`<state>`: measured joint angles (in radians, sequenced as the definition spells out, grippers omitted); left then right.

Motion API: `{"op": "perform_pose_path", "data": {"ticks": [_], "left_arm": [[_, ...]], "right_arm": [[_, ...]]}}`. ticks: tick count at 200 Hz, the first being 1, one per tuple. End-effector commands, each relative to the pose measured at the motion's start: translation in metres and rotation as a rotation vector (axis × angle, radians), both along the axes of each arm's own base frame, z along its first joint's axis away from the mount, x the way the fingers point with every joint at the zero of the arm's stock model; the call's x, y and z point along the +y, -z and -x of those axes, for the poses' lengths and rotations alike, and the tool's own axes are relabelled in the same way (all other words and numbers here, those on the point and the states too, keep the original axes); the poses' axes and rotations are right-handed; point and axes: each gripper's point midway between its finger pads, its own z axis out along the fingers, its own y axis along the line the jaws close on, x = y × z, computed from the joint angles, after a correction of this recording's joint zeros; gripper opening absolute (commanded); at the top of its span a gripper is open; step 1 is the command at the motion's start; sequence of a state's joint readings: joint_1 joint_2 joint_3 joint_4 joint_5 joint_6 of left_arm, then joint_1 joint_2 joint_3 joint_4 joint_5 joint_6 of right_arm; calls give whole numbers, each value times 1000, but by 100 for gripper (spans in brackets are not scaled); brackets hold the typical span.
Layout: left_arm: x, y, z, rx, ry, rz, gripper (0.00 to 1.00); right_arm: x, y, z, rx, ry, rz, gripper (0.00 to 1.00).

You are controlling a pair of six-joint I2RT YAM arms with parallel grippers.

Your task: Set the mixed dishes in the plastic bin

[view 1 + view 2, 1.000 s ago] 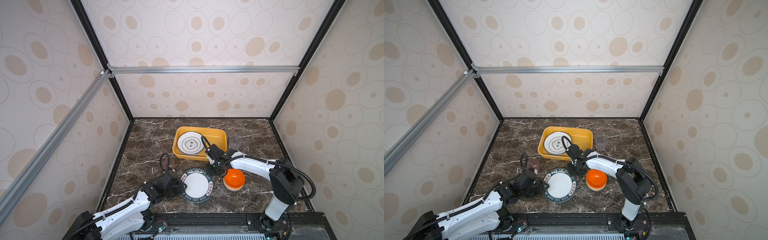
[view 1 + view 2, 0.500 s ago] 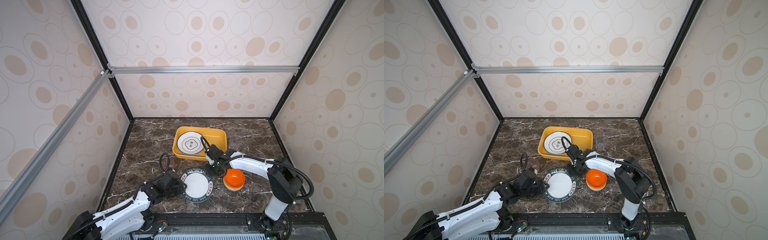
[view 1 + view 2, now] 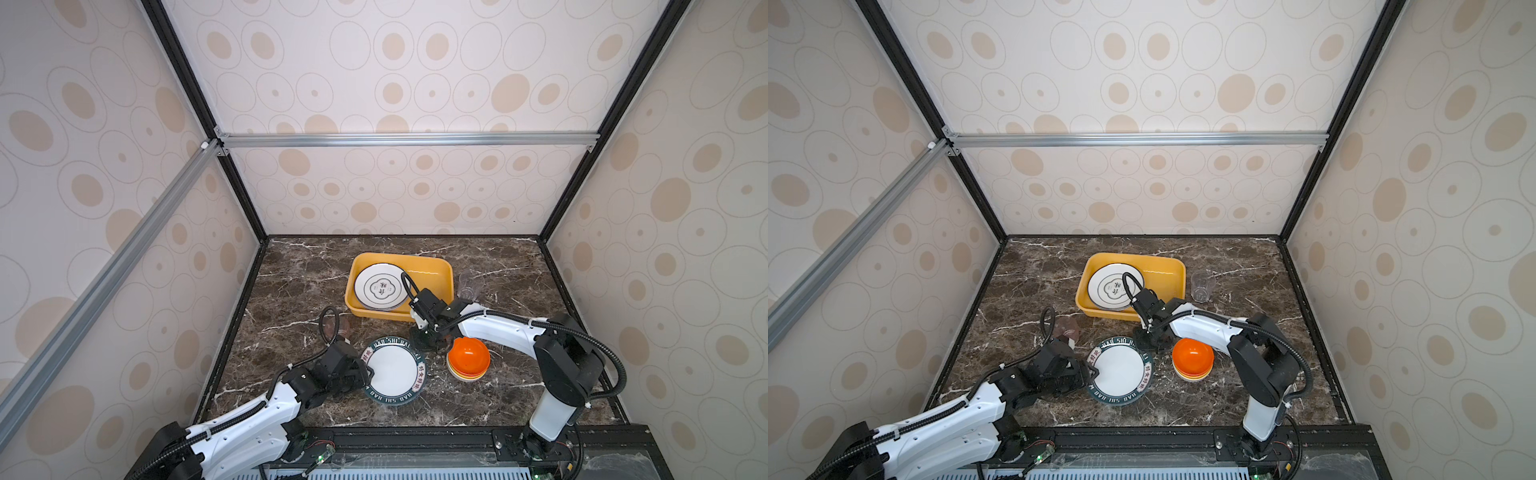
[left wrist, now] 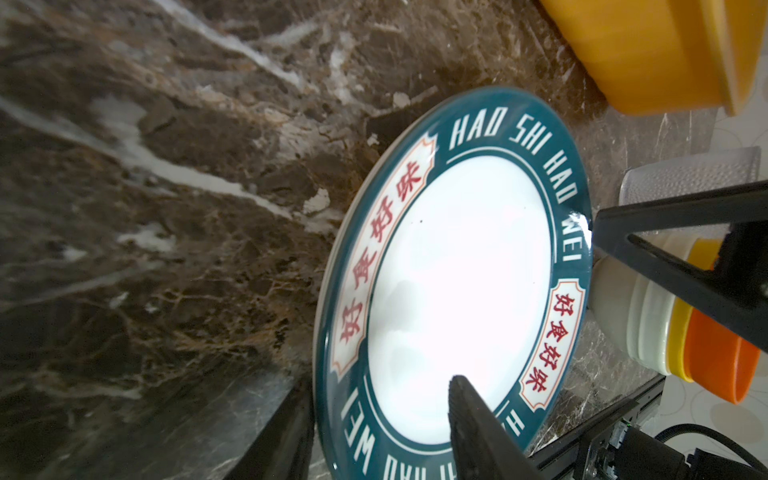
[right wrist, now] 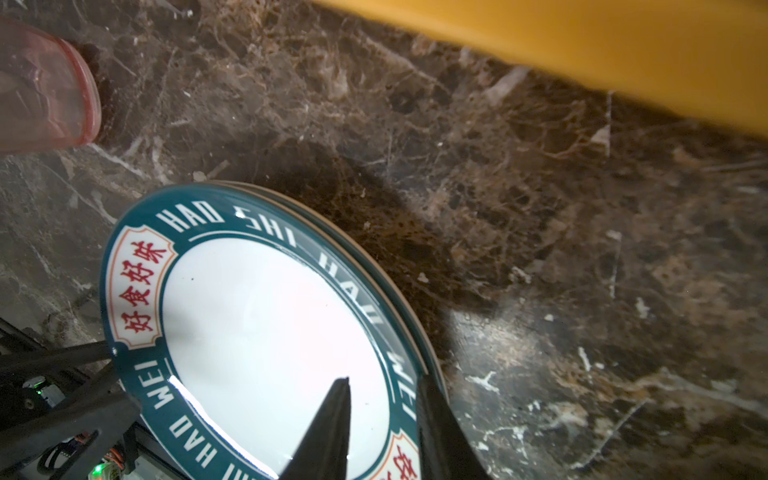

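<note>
A white plate with a dark green lettered rim (image 3: 392, 370) (image 3: 1120, 370) lies on the marble near the front. My left gripper (image 3: 365, 372) (image 4: 378, 384) is open and straddles its left rim, one finger above the face and one under the edge. My right gripper (image 3: 423, 344) (image 5: 384, 378) straddles the far right rim, its jaws narrow but still apart. The yellow plastic bin (image 3: 432, 259) (image 3: 1165, 261) stands behind and holds a white plate with characters (image 3: 380, 286). A stack of bowls with an orange one on top (image 3: 468, 356) (image 4: 706, 357) sits right of the green plate.
A clear cup (image 3: 469, 284) (image 3: 1203, 286) stands right of the bin. A pinkish cup (image 3: 338, 326) (image 5: 41, 91) stands left of the green plate. Patterned walls close in the table (image 3: 291, 291) on three sides, and a black rail (image 3: 415, 434) runs along the front.
My right gripper's jaws have narrowed around the plate's rim. The left gripper and the dishes have stayed where they were.
</note>
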<state>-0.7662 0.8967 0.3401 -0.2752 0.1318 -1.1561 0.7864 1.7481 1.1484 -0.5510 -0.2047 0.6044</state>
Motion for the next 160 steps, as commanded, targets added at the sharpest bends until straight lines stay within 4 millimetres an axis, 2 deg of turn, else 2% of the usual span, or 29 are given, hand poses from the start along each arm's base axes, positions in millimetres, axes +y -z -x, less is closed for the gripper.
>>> {"op": "perform_pose_path", "data": {"ticks": [1,26,85,160], "left_arm": [[-1,-1,-1,-11,-8,6,52],[-1,-1,-1,-11,-10,6,52],[0,0,0,-10,-13,6,52],[-2,0,-1,-9,-7,7,52]], "right_arm": [[3,7,5,24,-11,12,30],[2,9,6,29,-7,18,31],[-3,-11,0,-32,-2,29,35],[-6,-7,-3,-40,7,46,36]]}}
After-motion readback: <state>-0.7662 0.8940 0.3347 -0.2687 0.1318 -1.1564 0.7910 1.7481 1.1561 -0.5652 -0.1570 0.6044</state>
